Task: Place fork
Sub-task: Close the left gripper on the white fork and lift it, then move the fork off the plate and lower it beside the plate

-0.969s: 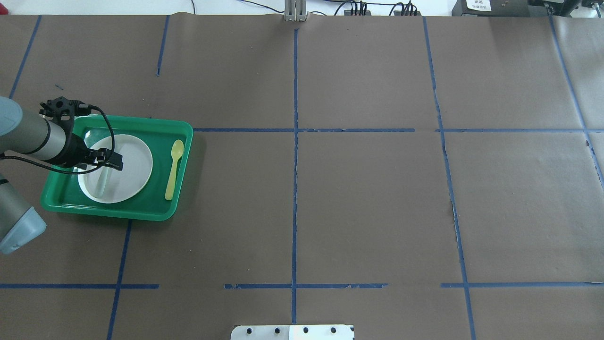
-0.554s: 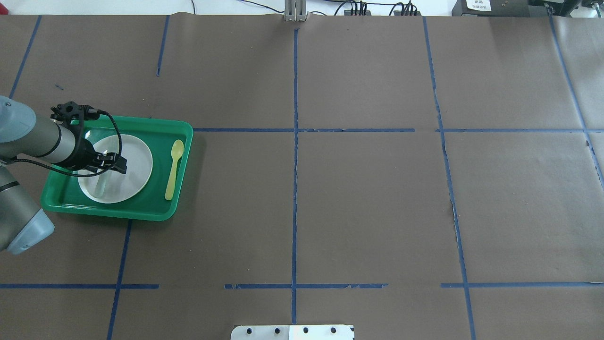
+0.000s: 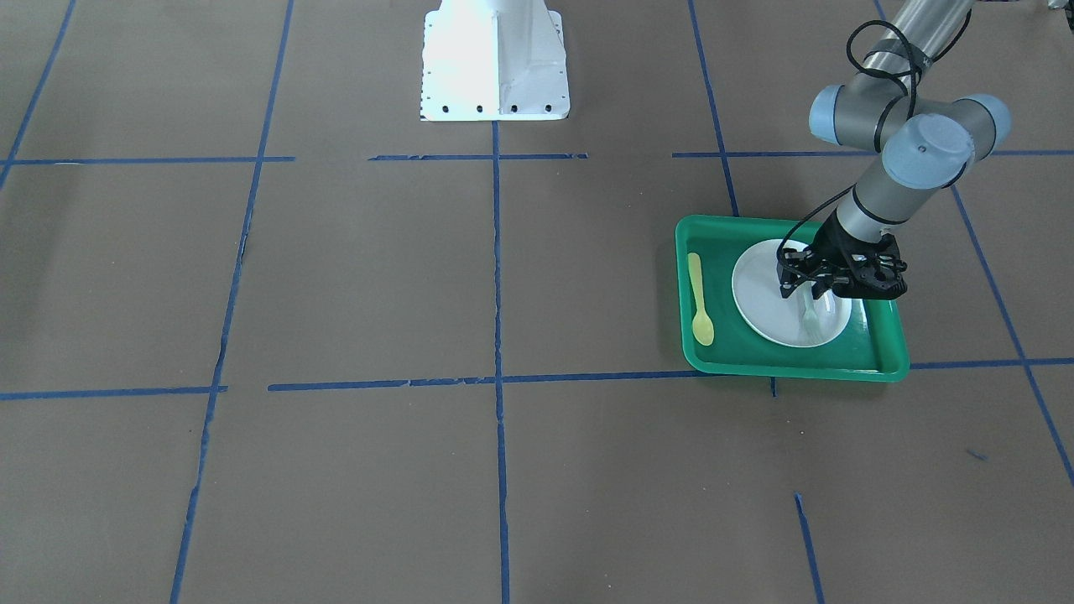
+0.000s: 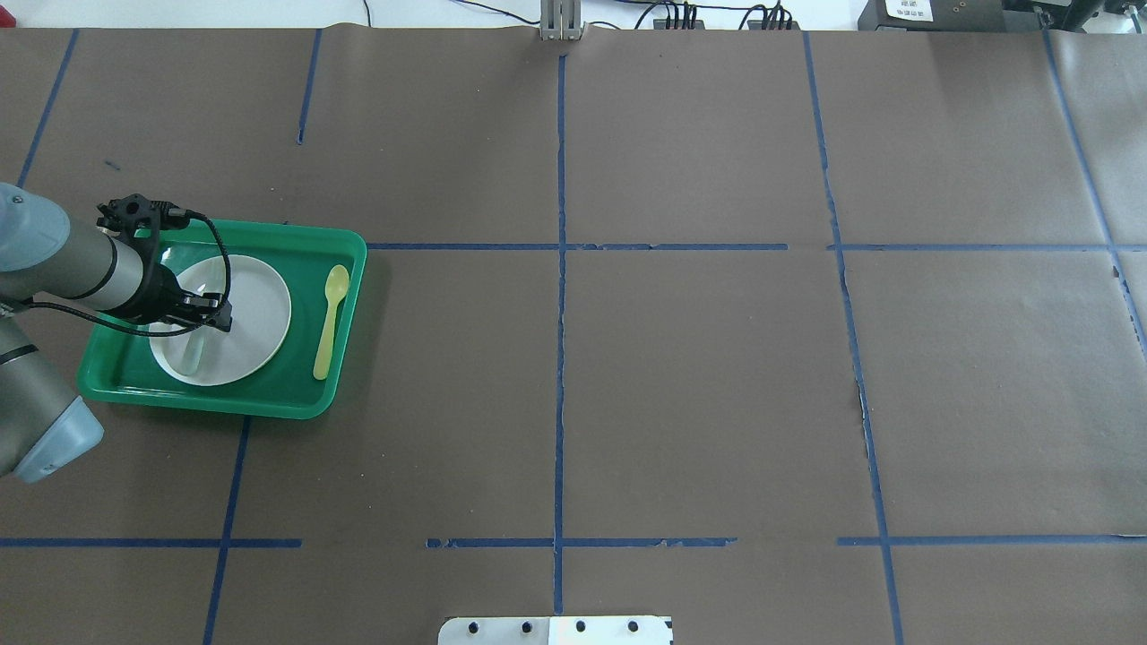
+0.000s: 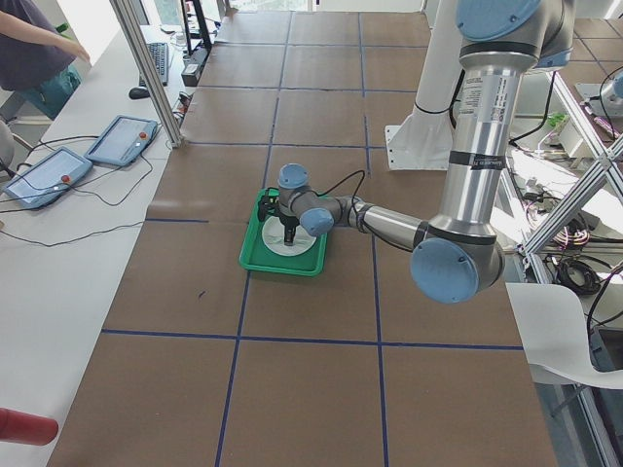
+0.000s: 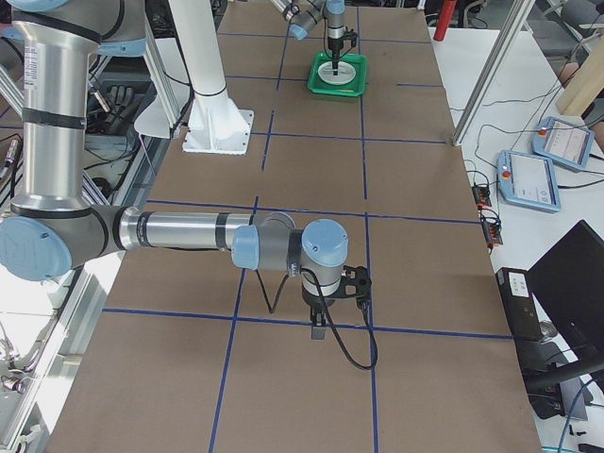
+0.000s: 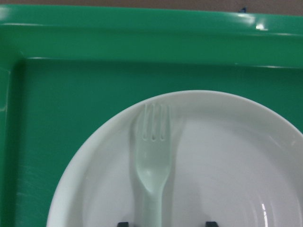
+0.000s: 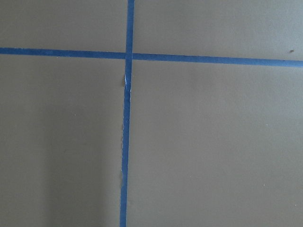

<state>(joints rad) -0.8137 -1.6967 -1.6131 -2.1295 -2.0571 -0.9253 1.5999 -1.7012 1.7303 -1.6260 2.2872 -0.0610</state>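
Note:
The pale translucent fork (image 7: 154, 161) lies on the white plate (image 4: 255, 305) in the green tray (image 4: 296, 244), tines toward the tray's far rim. It also shows in the overhead view (image 4: 191, 354) and the front view (image 3: 810, 319). My left gripper (image 4: 204, 324) hangs low over the plate, open and empty, straddling the fork's handle. In the left wrist view its fingertips (image 7: 211, 223) stand apart either side of the handle. My right gripper (image 6: 319, 330) shows only in the right side view, over bare table; I cannot tell if it is open or shut.
A yellow plastic spoon (image 4: 330, 318) lies in the tray to the right of the plate in the overhead view, to its left in the front view (image 3: 698, 302). The tray sits at the table's left side on brown paper with blue tape lines. The robot's white base (image 3: 495, 59) stands mid-table.
My left gripper has come down over the fork's handle. The fork, plate and spoon have not moved.

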